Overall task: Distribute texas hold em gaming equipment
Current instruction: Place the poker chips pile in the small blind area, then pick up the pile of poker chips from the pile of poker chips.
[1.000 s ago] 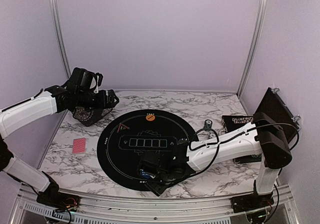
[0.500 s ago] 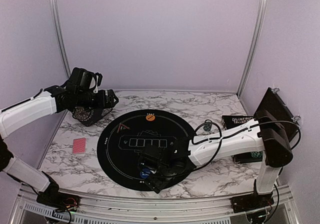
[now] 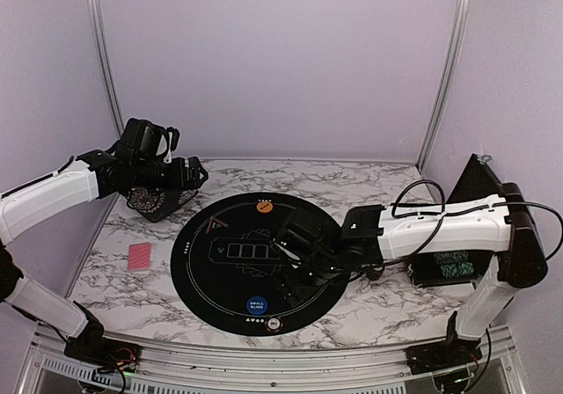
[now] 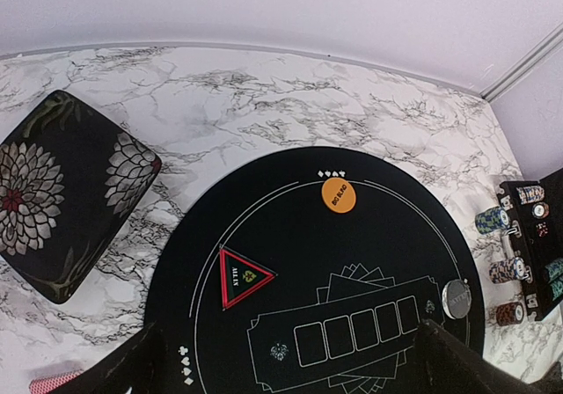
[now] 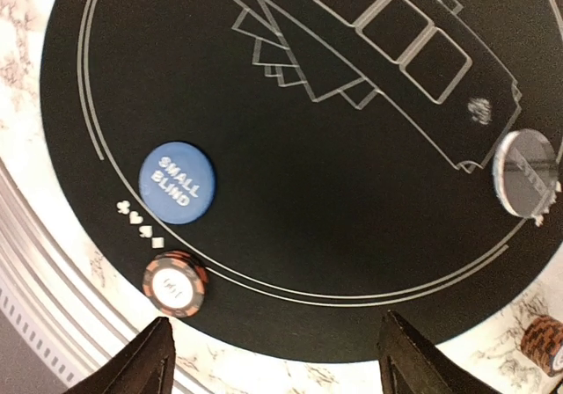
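Observation:
On the round black mat [image 3: 202, 271] lie an orange button [image 3: 263, 207], a black triangular marker [image 3: 215, 226], a blue button [image 3: 256, 305] and a striped chip [image 3: 274, 324] at the near rim. My right gripper [image 3: 292, 281] hovers open and empty just right of the blue button [image 5: 177, 183] and the chip [image 5: 175, 282]; in its wrist view the gripper [image 5: 277, 359] frames bare mat. A dark-grey button [image 5: 525, 183] lies near the mat's right edge. Red-backed cards [image 3: 139, 256] rest left of the mat. My left gripper [image 3: 195, 174] is held open high at the far left.
A black floral pouch [image 3: 158, 202] sits under the left arm. The black chip case [image 3: 444, 266] with chip stacks [image 4: 510, 269] stands right of the mat, partly behind the right arm. A loose chip [image 5: 545, 341] lies on the marble. Side walls are close.
My right gripper has opened, lifted off the mat's near edge and drawn back to the right, leaving the blue button and a chip there. The left arm is unchanged.

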`<move>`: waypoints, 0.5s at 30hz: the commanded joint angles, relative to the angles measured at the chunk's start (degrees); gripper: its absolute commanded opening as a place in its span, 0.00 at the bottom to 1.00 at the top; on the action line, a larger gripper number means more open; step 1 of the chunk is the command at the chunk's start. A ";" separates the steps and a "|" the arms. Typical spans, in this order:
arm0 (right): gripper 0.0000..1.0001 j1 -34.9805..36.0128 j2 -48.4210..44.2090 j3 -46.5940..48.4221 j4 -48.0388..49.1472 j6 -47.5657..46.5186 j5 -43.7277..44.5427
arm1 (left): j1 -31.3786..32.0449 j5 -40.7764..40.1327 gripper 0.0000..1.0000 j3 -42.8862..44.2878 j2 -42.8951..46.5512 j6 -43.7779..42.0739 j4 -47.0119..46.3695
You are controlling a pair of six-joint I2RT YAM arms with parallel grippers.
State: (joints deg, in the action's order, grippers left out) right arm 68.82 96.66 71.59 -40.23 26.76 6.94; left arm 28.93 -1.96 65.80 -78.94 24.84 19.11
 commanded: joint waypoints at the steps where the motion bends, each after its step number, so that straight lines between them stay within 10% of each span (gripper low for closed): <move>1: 0.76 -4.60 -5.22 -3.11 -4.73 3.03 2.62 | -0.36 0.27 0.99 1.22 0.12 -0.77 -1.34; 15: 0.70 -22.51 -22.07 -17.49 -10.83 3.81 4.35 | -0.36 1.38 0.99 3.81 -3.55 -0.92 -1.62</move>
State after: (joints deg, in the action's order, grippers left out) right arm 49.87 77.01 55.40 -49.74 31.03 10.24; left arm 28.93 -1.48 67.57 -81.32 24.64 18.98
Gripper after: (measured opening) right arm 0.702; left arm 0.989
